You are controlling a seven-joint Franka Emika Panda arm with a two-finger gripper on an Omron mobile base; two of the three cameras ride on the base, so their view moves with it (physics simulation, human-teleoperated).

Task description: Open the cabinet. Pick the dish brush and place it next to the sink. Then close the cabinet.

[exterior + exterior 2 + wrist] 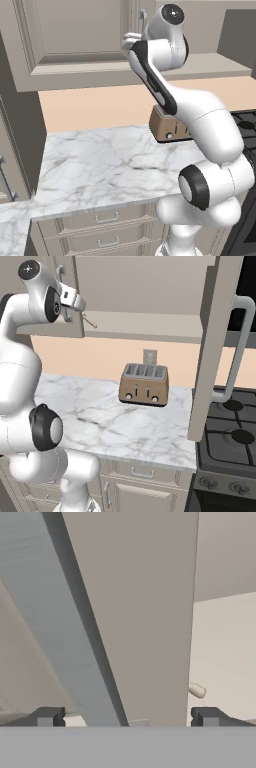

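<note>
The cabinet's right door (pixel 216 346) stands swung wide open, its silver bar handle (pixel 239 346) facing the room. The left door (pixel 65 35) looks shut. My gripper (pixel 74 303) is raised to the left door's inner edge, by its handle (pixel 142 19). In the hand view the gripper (pixel 128 717) is open, fingers wide apart, with the grey handle bar (pixel 65 612) and the door's edge (pixel 145 612) between them. The dish brush shows as a thin pale handle (pixel 90 320) poking out over the cabinet's bottom shelf (pixel 150 323); its tip (pixel 196 690) peeks from behind the door. Its head is hidden.
A brown toaster (pixel 145 384) stands at the back of the marble counter (pixel 100 160). A black stove (pixel 230 431) lies to the right, under the open door. Drawer units (pixel 107 217) sit below the counter.
</note>
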